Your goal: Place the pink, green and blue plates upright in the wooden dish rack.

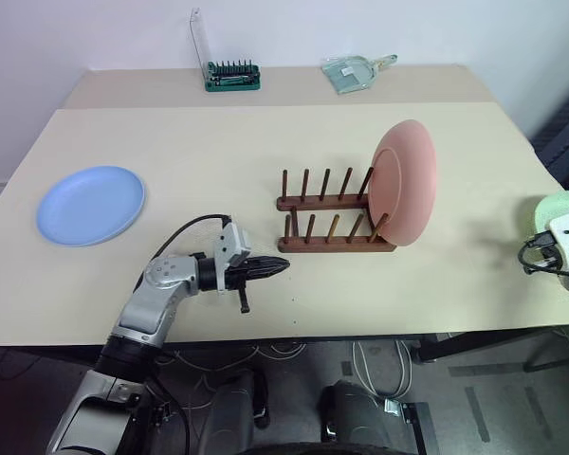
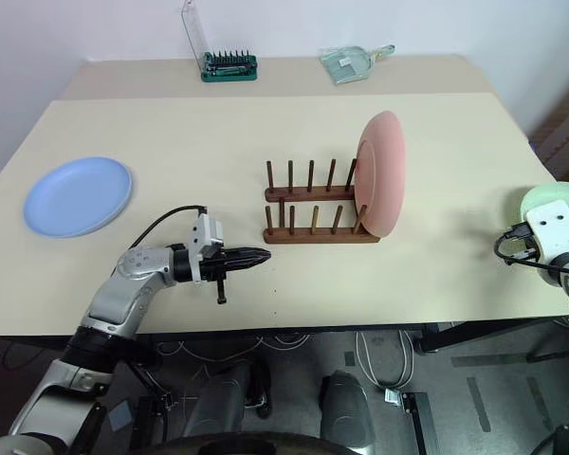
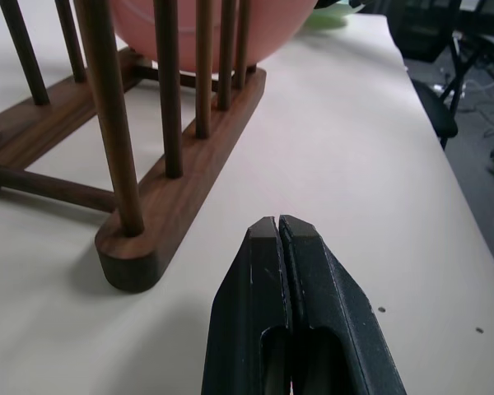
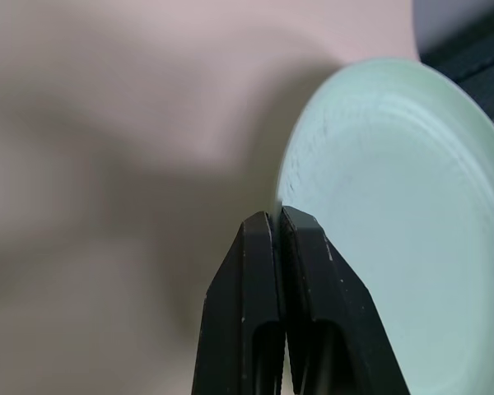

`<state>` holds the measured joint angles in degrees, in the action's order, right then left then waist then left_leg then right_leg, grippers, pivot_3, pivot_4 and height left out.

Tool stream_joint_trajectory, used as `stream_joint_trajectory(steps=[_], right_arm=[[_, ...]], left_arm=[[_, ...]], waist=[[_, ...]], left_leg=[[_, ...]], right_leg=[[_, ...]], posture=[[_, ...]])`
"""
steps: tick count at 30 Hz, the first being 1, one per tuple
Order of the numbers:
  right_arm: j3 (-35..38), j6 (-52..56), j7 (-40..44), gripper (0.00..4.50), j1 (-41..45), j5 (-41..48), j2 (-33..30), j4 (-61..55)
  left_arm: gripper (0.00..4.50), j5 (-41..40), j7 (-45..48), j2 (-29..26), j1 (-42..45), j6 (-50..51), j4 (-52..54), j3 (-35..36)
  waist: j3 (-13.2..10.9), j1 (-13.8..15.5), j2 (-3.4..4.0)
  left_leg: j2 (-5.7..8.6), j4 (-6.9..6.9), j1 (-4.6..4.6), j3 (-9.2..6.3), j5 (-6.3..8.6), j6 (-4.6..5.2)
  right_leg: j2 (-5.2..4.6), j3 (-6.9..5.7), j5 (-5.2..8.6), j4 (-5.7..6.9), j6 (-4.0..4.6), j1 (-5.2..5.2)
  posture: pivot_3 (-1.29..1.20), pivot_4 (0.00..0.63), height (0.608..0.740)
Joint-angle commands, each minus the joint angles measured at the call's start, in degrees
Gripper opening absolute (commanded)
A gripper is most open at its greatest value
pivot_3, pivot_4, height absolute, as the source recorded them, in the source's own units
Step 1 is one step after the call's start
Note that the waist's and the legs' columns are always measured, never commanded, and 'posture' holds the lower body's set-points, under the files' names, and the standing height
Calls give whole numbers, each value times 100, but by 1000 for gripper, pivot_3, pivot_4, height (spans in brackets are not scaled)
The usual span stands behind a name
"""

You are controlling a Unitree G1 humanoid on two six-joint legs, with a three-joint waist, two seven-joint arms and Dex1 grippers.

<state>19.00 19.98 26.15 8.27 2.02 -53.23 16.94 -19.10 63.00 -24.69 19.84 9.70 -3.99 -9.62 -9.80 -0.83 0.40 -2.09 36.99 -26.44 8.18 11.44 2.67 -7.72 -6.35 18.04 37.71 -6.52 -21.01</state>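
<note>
Right gripper (image 4: pixel 278 216) clamped on green plate's (image 4: pixel 395 206) rim at table's right edge (image 2: pixel 474 275); left gripper (image 3: pixel 278 226) pinched empty beside wooden dish rack (image 1: pixel 332 213). Best lifted slowly, kept vertical, slotted between free pegs beside pink plate (image 1: pixel 406 182).

A large table (image 1: pixel 218 284) with a pale beige top stands in the room. A second table (image 1: pixel 294 87) of a darker beige is pushed against its far edge, and a thin seam separates the two. Behind them there is a plain white wall (image 1: pixel 95 33). On the far table, near the wall, stands a green bit holder (image 1: pixel 232 76), and beside it lies a clear plastic packet (image 1: pixel 356 72). The floor (image 1: pixel 474 398) under the near edge is dark grey, with white and black cables (image 1: pixel 379 365) lying on it. At the right side, beyond the table, dark furniture is visible. The light is soft and even, with weak shadows.
</note>
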Motion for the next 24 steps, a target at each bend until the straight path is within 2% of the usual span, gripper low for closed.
stream_joint_trajectory(steps=[1,5,11,16,19,24], right_arm=[[365,158,-109,74,-52,24,-116,-665],[634,562,135,74,114,352,-213,-1850],[671,620,164,74,796,501,-287,-2474],[212,402,548,74,2013,959,-287,-3207],[-43,468,810,74,2618,1403,-106,-3578],[-148,1257,999,74,3155,2822,487,-4274]], left_arm=[[0,-222,42,-58,54,41,193,233],[0,-349,100,-194,92,143,248,403],[0,-398,60,-216,99,192,206,464],[0,-356,-39,-168,123,160,118,534],[0,-368,-167,-198,86,220,212,610],[0,-431,-404,-242,120,446,450,726]], waist=[[0,1,0],[0,-16,3],[-1,1,3],[-3,-25,6],[-4,-20,6],[-8,9,-7]], left_leg=[[0,0,0,0,0,0],[-1,-1,-1,0,0,0],[-1,-1,-3,0,1,0],[0,-1,-5,0,0,0],[-3,-5,-6,0,-2,-4],[-1,-2,-10,0,1,0]], right_leg=[[0,0,0,0,0,0],[0,1,0,2,0,-4],[-1,1,0,2,0,-7],[-1,1,0,3,0,-11],[1,3,0,9,1,-20],[-3,1,0,5,1,-16]], posture=[[0,150,736],[0,150,736],[0,150,736],[0,150,736],[0,150,736],[0,150,736]])
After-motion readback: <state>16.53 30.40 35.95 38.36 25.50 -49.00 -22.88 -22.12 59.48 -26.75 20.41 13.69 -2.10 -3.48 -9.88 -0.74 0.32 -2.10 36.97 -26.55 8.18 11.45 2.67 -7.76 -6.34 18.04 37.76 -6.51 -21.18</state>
